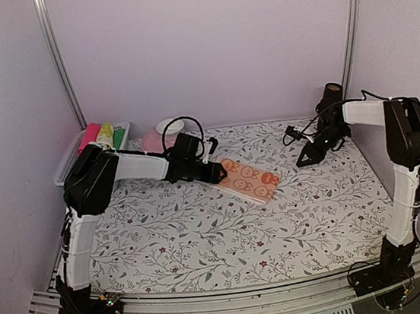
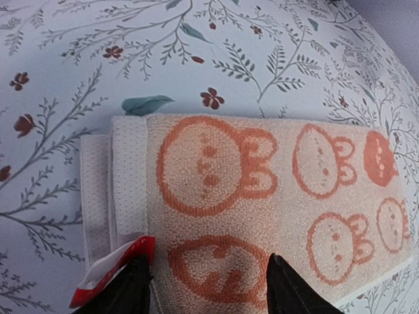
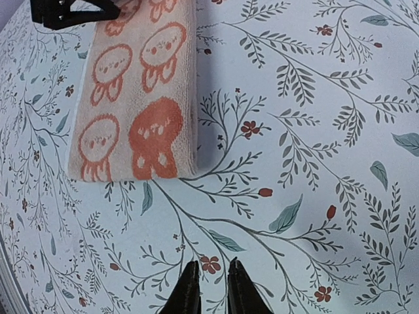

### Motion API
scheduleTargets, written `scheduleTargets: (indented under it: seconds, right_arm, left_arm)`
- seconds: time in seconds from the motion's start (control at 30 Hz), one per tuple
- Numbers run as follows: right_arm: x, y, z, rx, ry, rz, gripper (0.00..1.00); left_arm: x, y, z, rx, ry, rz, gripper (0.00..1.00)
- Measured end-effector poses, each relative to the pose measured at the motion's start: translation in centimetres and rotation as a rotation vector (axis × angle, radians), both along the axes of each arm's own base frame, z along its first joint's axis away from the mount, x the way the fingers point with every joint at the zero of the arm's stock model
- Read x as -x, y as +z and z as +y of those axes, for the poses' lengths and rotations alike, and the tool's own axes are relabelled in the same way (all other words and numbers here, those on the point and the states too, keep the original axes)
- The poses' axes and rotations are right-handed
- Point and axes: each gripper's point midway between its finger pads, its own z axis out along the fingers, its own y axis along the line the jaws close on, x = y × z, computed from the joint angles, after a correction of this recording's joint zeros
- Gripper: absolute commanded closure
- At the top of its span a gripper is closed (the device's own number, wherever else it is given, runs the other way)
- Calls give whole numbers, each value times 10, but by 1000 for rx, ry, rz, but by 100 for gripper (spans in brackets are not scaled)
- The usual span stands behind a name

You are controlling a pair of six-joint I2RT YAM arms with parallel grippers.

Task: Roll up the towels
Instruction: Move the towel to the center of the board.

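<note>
- White floral-patterned sheet (image 1: 204, 234) covers the whole tabletop.
- Left arm (image 1: 91, 187) reaches from the near-left corner towards the middle of the far edge. Its left gripper (image 1: 216, 173) is low over the left end of the towel, jaws wide, one finger (image 2: 134, 288) at the towel's corner and the other over the cloth, with nothing clamped between them.
- Right arm (image 1: 403, 141) stands along the right edge. Its right gripper (image 3: 215, 288) hangs above bare sheet, well apart from the towel, jaws narrow and holding nothing.
- Pale peach towel (image 1: 251, 180) with orange round prints lies flat as a folded strip, near the far edge and about midway between the left and right edges.
- Grey tray (image 1: 65, 163) at the far-left corner holds pink, yellow and green items.
- Pink object (image 1: 151, 141) and white bowl (image 1: 169, 125) sit by the far edge.
- Red-and-white tag (image 2: 111, 271) shows at the towel's corner, touching the left finger.
</note>
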Motion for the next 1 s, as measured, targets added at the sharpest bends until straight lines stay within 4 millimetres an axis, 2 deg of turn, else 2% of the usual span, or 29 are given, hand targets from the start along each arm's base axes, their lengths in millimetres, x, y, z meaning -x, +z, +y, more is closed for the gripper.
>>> scheduleTargets:
  seconds: [0.1, 0.2, 0.23, 0.3, 0.37, 0.5, 0.6, 0.7, 0.83, 0.9, 1.0]
  right_arm:
    - [0, -1, 0, 4, 0, -2, 84]
    - [0, -2, -1, 7, -1, -4, 82]
    - [-1, -2, -1, 9, -1, -5, 82]
    - [0, -4, -1, 12, -3, -5, 82]
    - [0, -6, -3, 19, -5, -5, 77]
    - [-2, -8, -4, 29, -14, -12, 77]
    - [-5, -8, -5, 36, -22, -27, 77]
    - [-8, -7, -6, 41, -31, -41, 77]
    - [-11, -2, -7, 39, -44, -58, 78]
    - [-13, 1, -8, 37, -50, -67, 78]
    - [-15, 3, -9, 34, -55, -76, 79]
  left_arm:
    - [-34, 2, -3, -29, 22, -45, 30]
    - [-65, 5, -12, -42, 37, -95, 13]
    - [-71, 7, -14, -44, 41, -110, 4]
    - [-73, 8, -15, -57, 40, -121, 3]
    - [-71, 14, -19, -53, 33, -133, 3]
    - [-49, 27, -37, -67, -34, -167, 3]
    - [-15, 42, -70, -67, -128, -208, 7]
    - [26, 51, -111, -54, -232, -245, 24]
    - [70, 47, -147, -50, -331, -255, 41]
    - [77, 43, -156, -47, -352, -255, 45]
    - [72, 35, -158, -52, -348, -254, 46]
